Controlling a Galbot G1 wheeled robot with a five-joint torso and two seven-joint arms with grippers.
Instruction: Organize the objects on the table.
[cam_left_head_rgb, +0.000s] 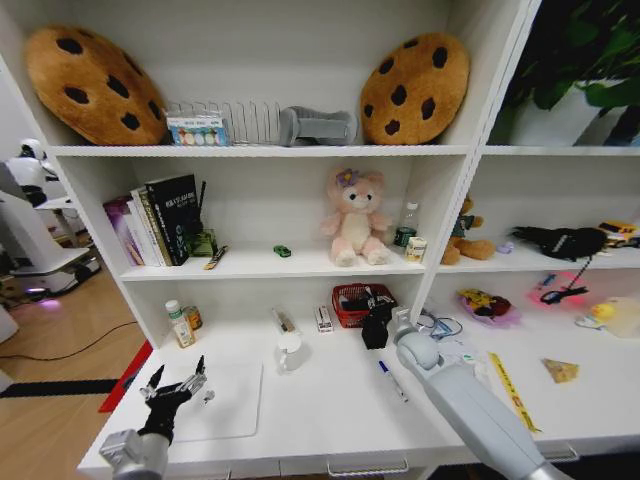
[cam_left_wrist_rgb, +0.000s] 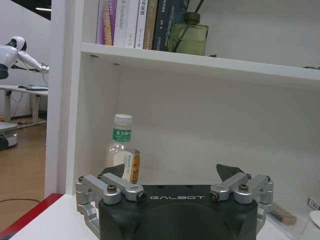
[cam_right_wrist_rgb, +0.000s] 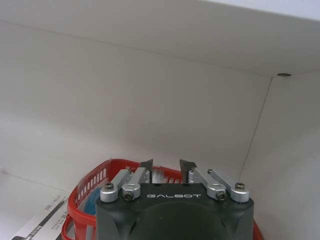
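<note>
While your right gripper (cam_left_head_rgb: 377, 322) sits at the red basket (cam_left_head_rgb: 352, 303), watch these:
Right fingers: narrowly parted, holding nothing visible in the wrist view; could snag the basket rim.
Left gripper (cam_left_head_rgb: 176, 381): fingers spread wide, empty, over the silver laptop (cam_left_head_rgb: 232, 403) near the worktop (cam_left_head_rgb: 330, 410) front edge.
Marker pen (cam_left_head_rgb: 392, 380): lies beside your right forearm; an arm sweep could roll it off.
White mug (cam_left_head_rgb: 289, 352): just past the laptop, easily knocked.

arms: grey shells | left gripper (cam_left_head_rgb: 178, 385): black body, silver screwed links | right gripper (cam_right_wrist_rgb: 167, 164): same, GALBOT lettering
</note>
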